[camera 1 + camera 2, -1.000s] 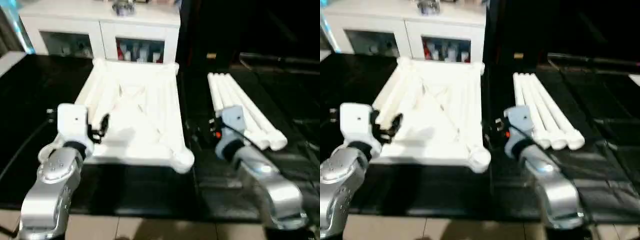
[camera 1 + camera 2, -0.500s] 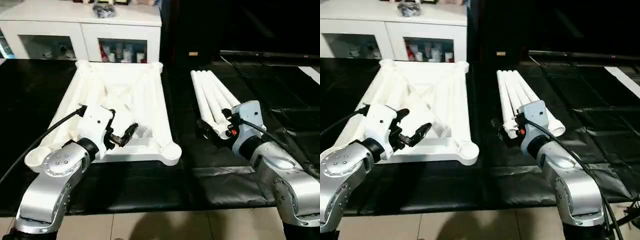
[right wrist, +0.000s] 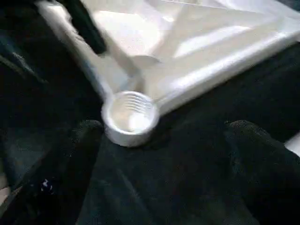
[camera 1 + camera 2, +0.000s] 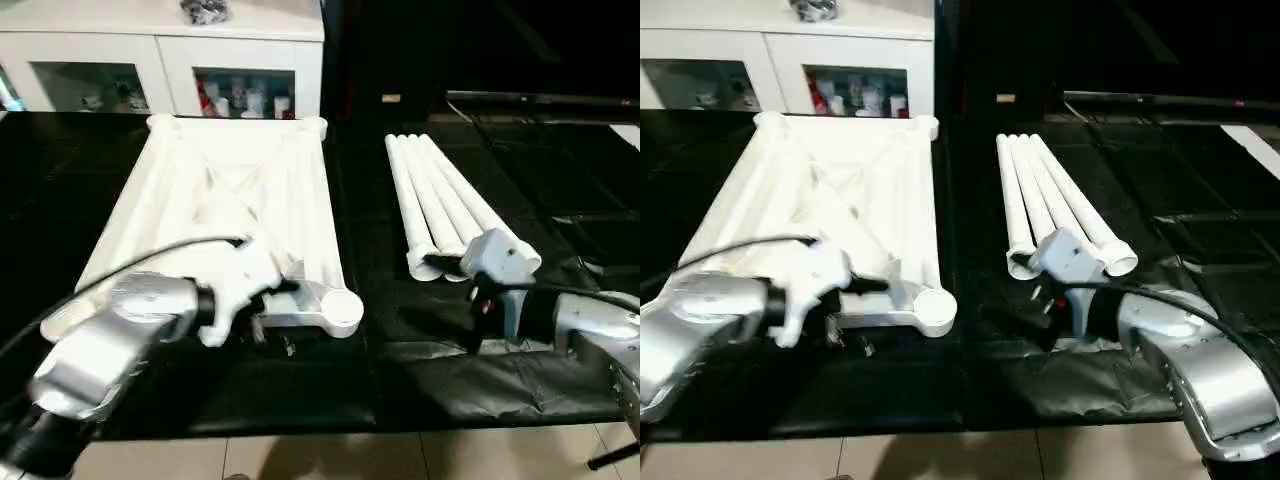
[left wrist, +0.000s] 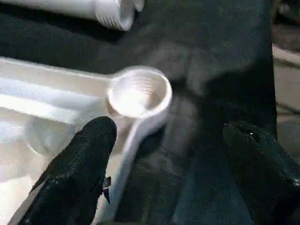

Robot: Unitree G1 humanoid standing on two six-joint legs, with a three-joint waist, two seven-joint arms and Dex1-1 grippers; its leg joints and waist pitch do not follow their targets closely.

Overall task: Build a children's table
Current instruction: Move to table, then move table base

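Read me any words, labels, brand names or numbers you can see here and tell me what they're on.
None can be read.
Table top, legs: plain white, no print.
Items behind the cabinet glass doors: any labels too small and blurred to read.
Left gripper, right gripper: no marking visible.

Blurring across the left forearm (image 4: 105, 340) and smearing its gripper's (image 4: 268, 318) fingers beside the table top's (image 4: 235, 190) near corner socket (image 4: 340, 306), hiding the table legs' (image 4: 440, 200) near ends behind the right wrist housing (image 4: 492, 255), and cropping the cabinet (image 4: 160, 50) at the top edge.
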